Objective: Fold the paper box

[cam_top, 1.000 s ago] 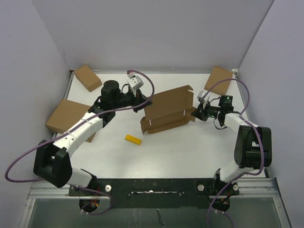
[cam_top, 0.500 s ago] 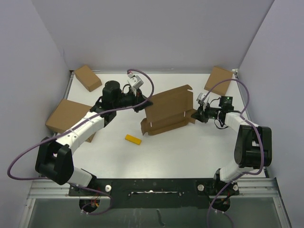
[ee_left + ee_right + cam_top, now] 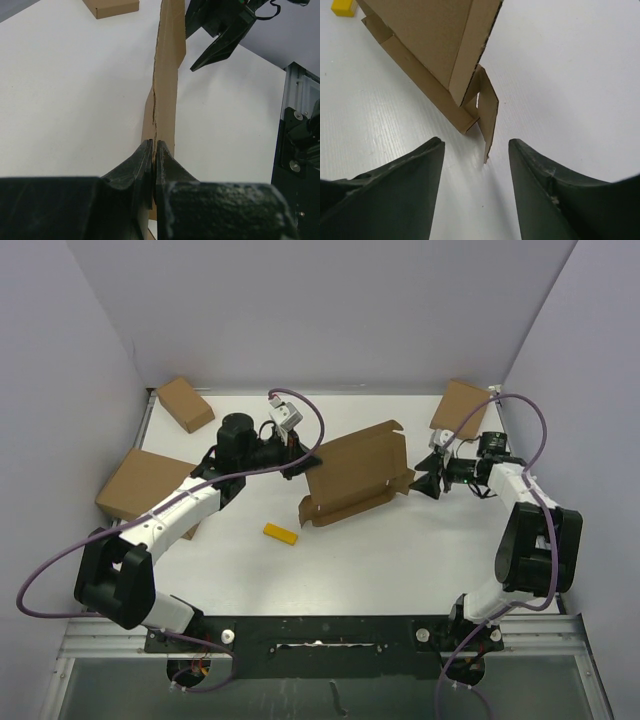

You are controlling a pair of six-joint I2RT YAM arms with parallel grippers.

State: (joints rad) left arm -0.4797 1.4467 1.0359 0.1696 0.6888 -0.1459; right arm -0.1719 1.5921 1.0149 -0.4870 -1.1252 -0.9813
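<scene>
Overhead, finds the paper box [image 3: 352, 472] about mid-table [image 3: 380, 560], half-formed, with one broad panel raised and slanting from near left to far right and a slim flap along its near edge. Places the left gripper [image 3: 300, 462] at the box's far-left edge and the right gripper [image 3: 420, 483] just off its right corner, yet leaves both pincers too small to read from up there. Settles the first from the left wrist: black fingers [image 3: 170, 167] pinched tight on the thin upright edge of the cardboard [image 3: 167, 75], so clamped on the box. Catches too, past the board's far end, the other arm's dark fingers hanging clear of the cardboard. Settles the second from the right wrist: two dark fingers [image 3: 405, 170] spread to a middling gap, gripping nothing, with only white table and the pointed tip of a small tuck tab [image 3: 489, 115] just ahead of the gap, and no visible contact with either finger. Reveals there also the box's underside folds, hidden from above. Picks out a small yellow block [image 3: 281, 533] near the box's near-left corner, apart from it, visible again at the right wrist view's top left. Adds, overhead, closed brown boxes far left [image 3: 185, 403], left [image 3: 145, 485] and far right [image 3: 462, 408].
</scene>
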